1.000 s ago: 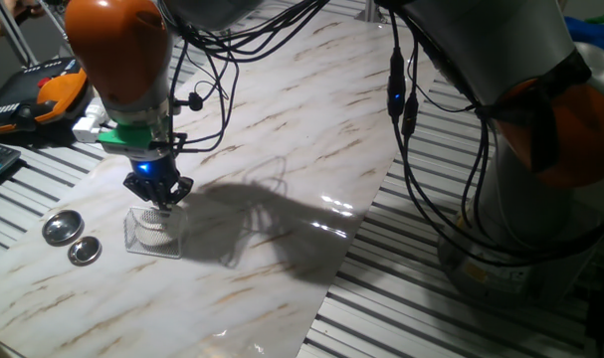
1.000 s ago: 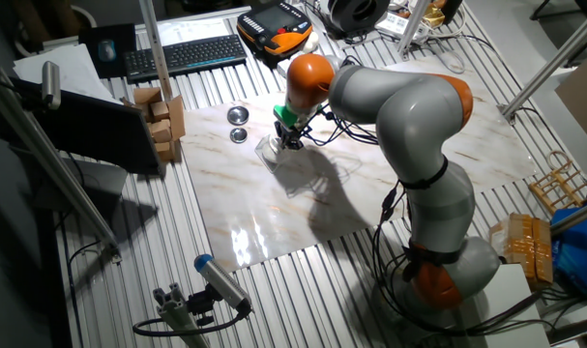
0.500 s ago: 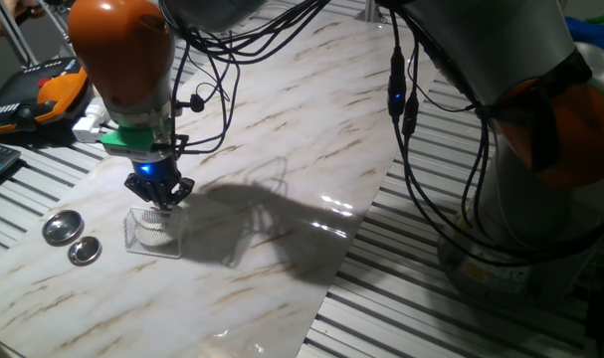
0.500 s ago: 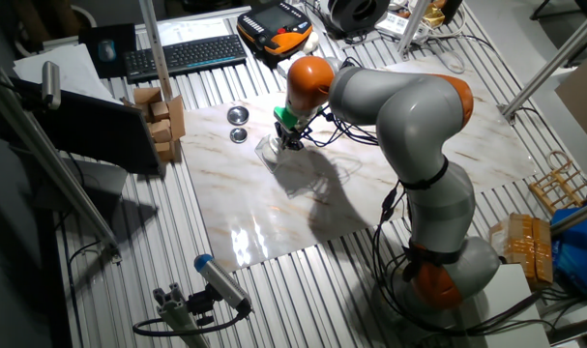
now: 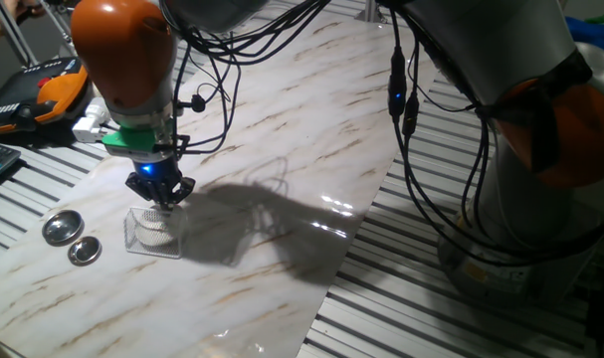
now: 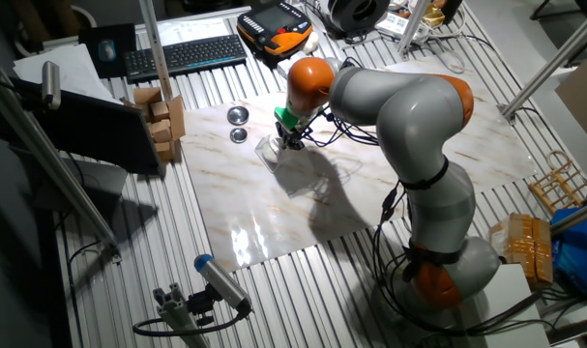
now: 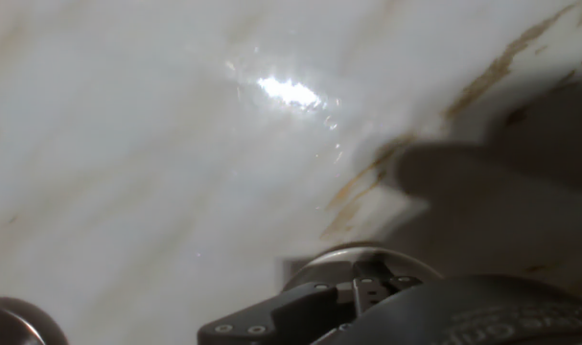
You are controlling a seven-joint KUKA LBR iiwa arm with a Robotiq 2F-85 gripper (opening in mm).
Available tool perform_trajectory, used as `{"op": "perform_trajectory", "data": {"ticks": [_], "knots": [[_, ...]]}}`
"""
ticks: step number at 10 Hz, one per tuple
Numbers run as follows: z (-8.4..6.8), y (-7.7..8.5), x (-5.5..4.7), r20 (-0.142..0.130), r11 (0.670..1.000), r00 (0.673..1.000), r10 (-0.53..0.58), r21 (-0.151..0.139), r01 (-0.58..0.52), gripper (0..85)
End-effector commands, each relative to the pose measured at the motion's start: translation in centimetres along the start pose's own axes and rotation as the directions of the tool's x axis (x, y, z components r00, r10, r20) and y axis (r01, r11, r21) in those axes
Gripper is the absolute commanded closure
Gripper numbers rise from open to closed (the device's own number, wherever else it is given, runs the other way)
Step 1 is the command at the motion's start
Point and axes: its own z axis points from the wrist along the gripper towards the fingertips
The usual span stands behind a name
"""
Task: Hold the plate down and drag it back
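The plate (image 5: 152, 232) is a small whitish round dish with a speckled centre, lying on the marbled sheet near its left side. It appears inside a clear squarish outline. My gripper (image 5: 162, 202) points straight down at the plate's far edge, its dark fingers drawn together with nothing between them; whether the tips touch the plate I cannot tell. From the other fixed view, the gripper (image 6: 291, 144) stands just right of the plate (image 6: 271, 152). In the hand view I see only blurred marble, round metal rims and dark gripper parts along the bottom; the plate does not show there.
Two shiny round metal lids (image 5: 62, 228) (image 5: 85, 251) lie left of the plate. A faint clear wire-framed box (image 5: 270, 179) stands around the plate. Cables hang from the arm above the sheet. A keyboard (image 6: 185, 55) and cardboard boxes (image 6: 162, 121) sit beyond the sheet.
The arm's orange wrist and the gripper have crept slightly to the right in one fixed view. The plate stays where it was.
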Motion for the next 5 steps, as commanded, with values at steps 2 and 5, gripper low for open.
{"op": "perform_trajectory", "data": {"ticks": [2,5], "knots": [[0.0,-0.1,-0.4,0.006,1.0,1.0,-0.004,-0.002,0.004,85.0],[0.0,-0.3,-1.4,0.01,1.0,1.0,-0.018,-0.003,0.018,85.0]]}}
